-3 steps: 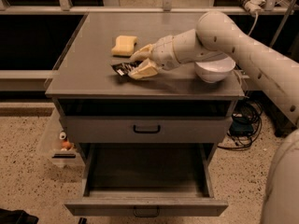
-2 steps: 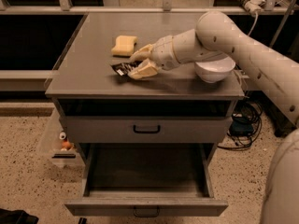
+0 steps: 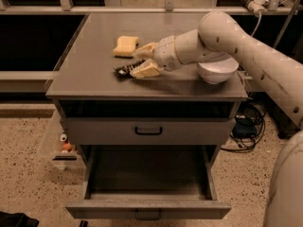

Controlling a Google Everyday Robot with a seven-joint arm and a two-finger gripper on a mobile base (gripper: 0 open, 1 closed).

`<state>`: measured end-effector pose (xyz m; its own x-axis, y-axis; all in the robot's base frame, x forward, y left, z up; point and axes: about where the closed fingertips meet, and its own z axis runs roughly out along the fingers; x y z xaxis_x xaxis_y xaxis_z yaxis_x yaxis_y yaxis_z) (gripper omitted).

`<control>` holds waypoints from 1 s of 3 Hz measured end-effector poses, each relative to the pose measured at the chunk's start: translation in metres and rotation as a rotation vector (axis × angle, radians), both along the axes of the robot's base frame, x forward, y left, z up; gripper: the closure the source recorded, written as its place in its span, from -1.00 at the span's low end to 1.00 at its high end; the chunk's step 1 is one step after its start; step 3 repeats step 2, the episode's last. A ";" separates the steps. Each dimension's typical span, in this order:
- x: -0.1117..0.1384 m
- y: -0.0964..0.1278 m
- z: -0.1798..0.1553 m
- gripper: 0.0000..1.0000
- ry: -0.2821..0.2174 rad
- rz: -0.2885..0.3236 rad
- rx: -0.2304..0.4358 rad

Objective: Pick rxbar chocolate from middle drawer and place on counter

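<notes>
The rxbar chocolate [image 3: 123,71], a small black bar with white print, lies flat on the counter [image 3: 90,51] left of centre. My gripper [image 3: 136,61] reaches in from the right, low over the counter. Its tan fingers [image 3: 145,71] are spread apart, with the bar's right end between their tips. The bar looks as if it rests on the surface. The middle drawer [image 3: 147,208] is pulled fully out below and its grey inside shows nothing in it.
A yellow sponge [image 3: 126,45] lies on the counter just behind the gripper. A white bowl [image 3: 218,71] stands to the right under my arm. The drawer above [image 3: 148,130] is closed. A clear box [image 3: 61,148] sits on the floor left, cables [image 3: 246,124] right.
</notes>
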<state>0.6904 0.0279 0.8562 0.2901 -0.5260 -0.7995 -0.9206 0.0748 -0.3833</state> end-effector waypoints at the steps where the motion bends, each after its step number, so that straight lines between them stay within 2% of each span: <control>1: 0.000 0.000 0.000 -1.00 0.000 0.000 0.000; 3: 0.000 0.000 0.000 -1.00 0.000 0.000 0.000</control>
